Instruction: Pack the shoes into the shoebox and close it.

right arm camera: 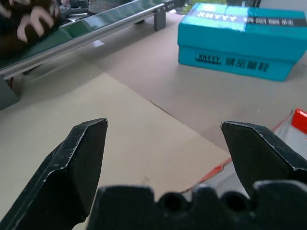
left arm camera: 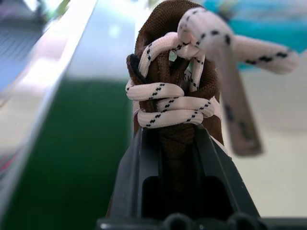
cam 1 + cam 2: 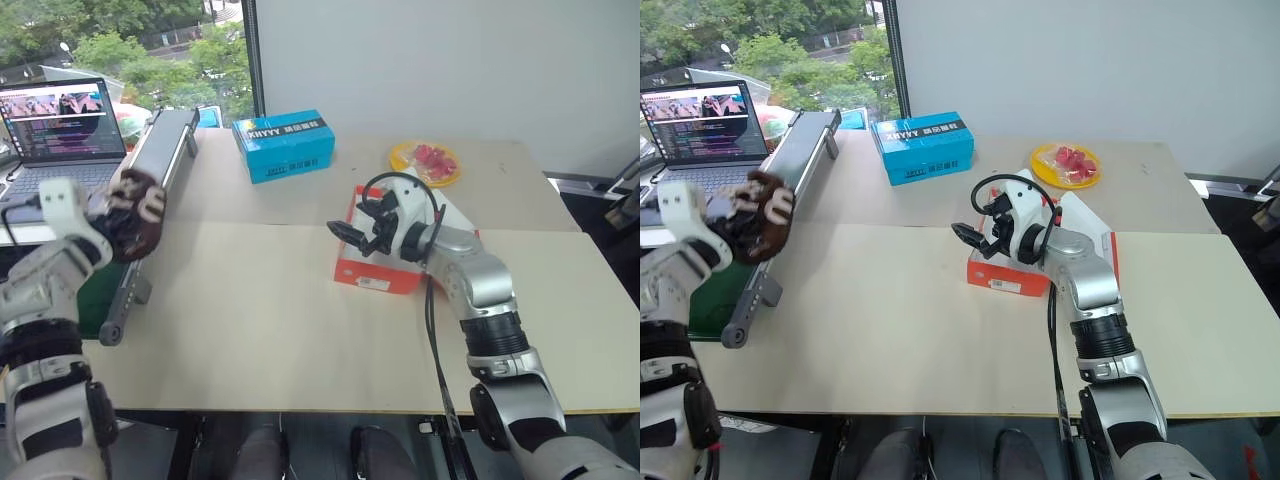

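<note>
The left gripper (image 2: 175, 143) is clamped on a dark brown shoe (image 3: 135, 212), its two black fingers (image 2: 139, 172) pinching a thin part of the shoe just below the pale speckled laces (image 2: 168, 103). The shoe is held up off the worktop (image 3: 250, 320), far to the left of the shoebox (image 3: 385, 270), over the green belt of a small conveyor (image 3: 150, 180) that runs along the worktop's left edge. White markings show on the shoe's side. One lace end hangs loose from the knot.

The right gripper (image 1: 163, 127) stands wide open with nothing between its fingers (image 1: 79, 158). It hovers at the shoebox's left end, pointing left across the worktop toward the conveyor and the held shoe.

The shoebox is orange-red, with a white label on its near end, and lies on the worktop right of centre, partly hidden behind the right gripper and wrist. Its lid is open; what lies inside it cannot be made out.

A blue box with white lettering (image 3: 283, 145) sits behind and to the left of the shoebox, well apart from it. A yellow plate (image 3: 425, 162) holding red pieces sits behind the shoebox, toward the far right of the worktop. An open laptop (image 3: 60, 125) stands beyond the conveyor, far to the left of the shoebox.
</note>
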`<move>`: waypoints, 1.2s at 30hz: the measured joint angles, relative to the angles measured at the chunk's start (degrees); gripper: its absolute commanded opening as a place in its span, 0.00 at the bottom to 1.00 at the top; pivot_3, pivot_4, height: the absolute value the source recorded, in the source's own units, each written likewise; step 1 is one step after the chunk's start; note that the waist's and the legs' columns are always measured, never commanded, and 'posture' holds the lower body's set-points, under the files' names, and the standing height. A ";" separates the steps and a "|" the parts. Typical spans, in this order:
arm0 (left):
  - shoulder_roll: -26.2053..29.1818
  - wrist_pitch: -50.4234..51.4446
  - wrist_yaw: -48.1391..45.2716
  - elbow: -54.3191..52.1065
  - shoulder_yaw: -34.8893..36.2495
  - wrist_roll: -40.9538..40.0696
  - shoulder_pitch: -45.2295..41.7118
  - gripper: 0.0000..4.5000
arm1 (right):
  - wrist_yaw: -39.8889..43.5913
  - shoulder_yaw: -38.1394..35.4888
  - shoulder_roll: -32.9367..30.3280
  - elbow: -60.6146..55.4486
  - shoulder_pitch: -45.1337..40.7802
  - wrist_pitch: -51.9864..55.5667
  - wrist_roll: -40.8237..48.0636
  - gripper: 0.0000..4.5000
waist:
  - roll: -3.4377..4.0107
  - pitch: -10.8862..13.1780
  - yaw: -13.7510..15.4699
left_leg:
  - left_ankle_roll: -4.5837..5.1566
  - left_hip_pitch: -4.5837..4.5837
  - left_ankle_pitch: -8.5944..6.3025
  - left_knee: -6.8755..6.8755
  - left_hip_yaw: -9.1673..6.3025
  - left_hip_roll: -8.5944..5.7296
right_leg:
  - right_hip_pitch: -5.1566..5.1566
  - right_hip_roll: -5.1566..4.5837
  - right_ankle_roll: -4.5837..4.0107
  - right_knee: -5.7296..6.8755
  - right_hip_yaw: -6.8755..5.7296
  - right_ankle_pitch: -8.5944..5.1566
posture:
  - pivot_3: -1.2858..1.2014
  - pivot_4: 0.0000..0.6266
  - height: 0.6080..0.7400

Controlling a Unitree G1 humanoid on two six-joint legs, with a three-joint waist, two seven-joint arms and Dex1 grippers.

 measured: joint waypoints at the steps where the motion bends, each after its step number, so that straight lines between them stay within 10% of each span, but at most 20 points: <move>1: -1.12 1.19 0.69 -3.07 -0.59 -1.18 -1.59 0.05 | -1.17 -2.03 1.45 -0.01 -0.91 2.13 2.52 1.00 | 0.00 0.00 -0.09 | -0.03 0.00 0.01 0.03 -0.01 -0.03 | -0.06 0.02 0.00 0.01 0.01 0.03 | 0.52 0.24 1.00; 9: -15.26 8.18 5.74 -16.09 -9.50 -5.45 -7.77 0.05 | -19.82 -24.84 8.96 1.47 -13.39 16.95 23.62 1.00 | 0.02 0.00 -0.96 | -0.03 0.00 0.02 0.03 -0.28 -0.05 | -0.05 0.07 -0.01 0.02 0.03 0.07 | 0.52 0.24 1.00; 34: -33.30 8.07 10.39 -12.93 -19.12 -5.25 -15.34 0.05 | -29.31 -26.40 7.80 1.72 -13.58 18.47 31.42 1.00 | 0.06 0.03 -1.26 | 0.04 -0.20 0.06 0.01 -0.16 -0.10 | -0.36 0.15 0.04 0.01 0.27 0.10 | 0.52 0.24 1.00; 36: -33.80 8.08 10.45 -12.58 -19.27 -5.14 -15.34 0.05 | -29.28 -26.42 7.48 2.39 -13.58 18.09 31.42 0.89 | 0.06 0.03 -1.26 | 0.05 -0.20 0.06 0.01 -0.16 -0.10 | -0.36 0.15 0.04 0.02 0.28 0.10 | 0.52 0.24 1.00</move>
